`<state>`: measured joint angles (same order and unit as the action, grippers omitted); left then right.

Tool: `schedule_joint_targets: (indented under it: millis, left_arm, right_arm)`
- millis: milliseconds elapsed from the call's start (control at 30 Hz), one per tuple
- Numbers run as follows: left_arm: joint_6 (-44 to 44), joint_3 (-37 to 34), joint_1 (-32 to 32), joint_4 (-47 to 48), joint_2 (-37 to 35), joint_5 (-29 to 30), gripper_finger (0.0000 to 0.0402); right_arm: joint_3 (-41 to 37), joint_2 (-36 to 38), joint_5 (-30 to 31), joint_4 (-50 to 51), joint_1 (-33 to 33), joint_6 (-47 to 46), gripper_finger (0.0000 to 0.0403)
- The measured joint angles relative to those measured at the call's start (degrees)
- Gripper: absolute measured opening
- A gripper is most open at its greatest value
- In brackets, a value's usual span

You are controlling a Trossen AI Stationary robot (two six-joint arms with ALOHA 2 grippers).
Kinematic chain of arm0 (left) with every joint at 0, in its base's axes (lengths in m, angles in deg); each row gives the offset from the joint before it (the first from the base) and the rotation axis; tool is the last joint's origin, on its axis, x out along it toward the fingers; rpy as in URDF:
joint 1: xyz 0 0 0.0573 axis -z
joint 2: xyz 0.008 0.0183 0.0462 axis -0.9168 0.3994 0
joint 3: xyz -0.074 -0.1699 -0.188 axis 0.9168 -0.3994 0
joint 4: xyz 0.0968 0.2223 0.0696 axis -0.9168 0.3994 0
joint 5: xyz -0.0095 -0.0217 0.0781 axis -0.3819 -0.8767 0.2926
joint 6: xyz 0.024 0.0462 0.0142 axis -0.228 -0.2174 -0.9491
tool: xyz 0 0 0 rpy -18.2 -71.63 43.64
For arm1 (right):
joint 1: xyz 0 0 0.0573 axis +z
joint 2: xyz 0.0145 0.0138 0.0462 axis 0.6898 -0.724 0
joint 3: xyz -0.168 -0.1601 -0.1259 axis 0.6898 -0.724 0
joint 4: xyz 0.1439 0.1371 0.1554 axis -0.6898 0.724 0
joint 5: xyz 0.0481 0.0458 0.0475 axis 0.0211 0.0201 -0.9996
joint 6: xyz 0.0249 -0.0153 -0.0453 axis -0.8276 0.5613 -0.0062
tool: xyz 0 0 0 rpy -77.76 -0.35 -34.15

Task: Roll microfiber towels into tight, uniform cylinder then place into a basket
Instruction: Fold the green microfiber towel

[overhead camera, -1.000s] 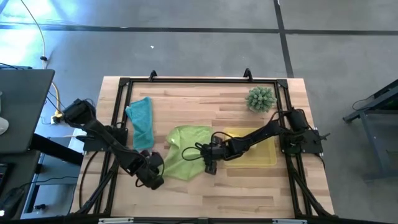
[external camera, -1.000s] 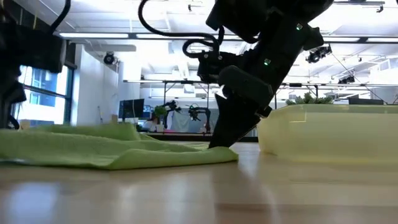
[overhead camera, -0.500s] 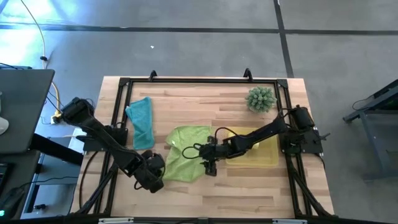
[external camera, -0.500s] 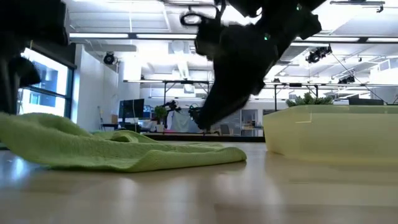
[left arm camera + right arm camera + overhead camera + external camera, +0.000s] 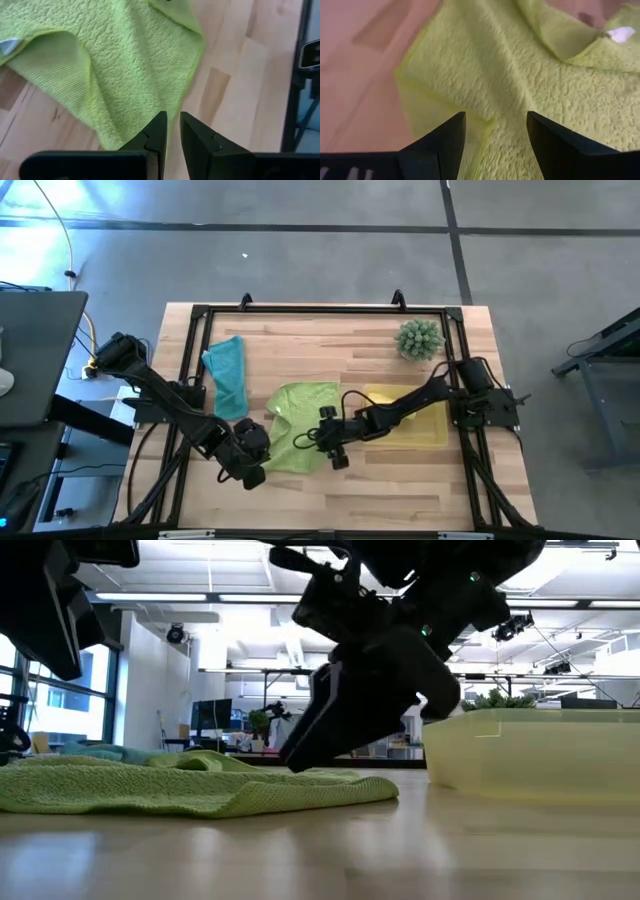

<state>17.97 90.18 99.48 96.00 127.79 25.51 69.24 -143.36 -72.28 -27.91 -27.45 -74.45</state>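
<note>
The lime green towel (image 5: pixel 300 425) lies spread and rumpled on the table's middle, one corner folded over (image 5: pixel 50 65). My left gripper (image 5: pixel 172 116) hangs just above its near left edge (image 5: pixel 258 442). Only a narrow gap separates its fingers, and nothing is between them. My right gripper (image 5: pixel 495 117) stands half open, low over the towel's near right corner (image 5: pixel 322 448), tips close to the cloth (image 5: pixel 300 755). The teal towel (image 5: pixel 228 375) lies at the far left. The yellow basket (image 5: pixel 432 430) rests right of the green towel.
A spiky green plant (image 5: pixel 420 338) stands at the far right, behind the basket. A black frame (image 5: pixel 300 310) runs around the table. Bare wood (image 5: pixel 380 490) lies along the near edge.
My left gripper has risen and its fingers have parted slightly. The towel's left part was humped up half a second ago and now lies flat again. My right gripper has rolled its wrist and shifted a little toward the table's left, over the towel's corner.
</note>
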Motion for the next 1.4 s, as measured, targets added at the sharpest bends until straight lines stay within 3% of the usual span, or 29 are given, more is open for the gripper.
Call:
schedule_joint_targets:
  millis: [233,700,833,1233,1400]
  left_arm:
    - [0.37,-0.04,0.02,0.11,0.0,0.14,0.0044]
    - [-0.07,-0.04,0.04,0.18,0.0,0.14,0.0044]
    - [-0.07,-0.04,0.04,0.39,0.0,0.14,0.0044]
    - [-0.41,-0.04,0.04,0.64,0.0,0.14,0.0044]
    - [-2.05,-0.04,0.04,0.64,0.0,0.14,0.0044]
  right_arm:
    - [-0.04,-0.85,-3.9,-0.16,-0.13,1.97,0.0204]
    - [0.15,-3.84,-4.46,-3.54,-0.42,2.8,0.0199]
    - [0.15,-3.87,-4.45,-3.33,0.0,2.82,0.0165]
    - [0.13,-3.87,-4.18,-2.77,0.02,2.56,0.0011]
    - [0.02,-2.23,-4.03,-0.37,0.0,0.43,0.0016]
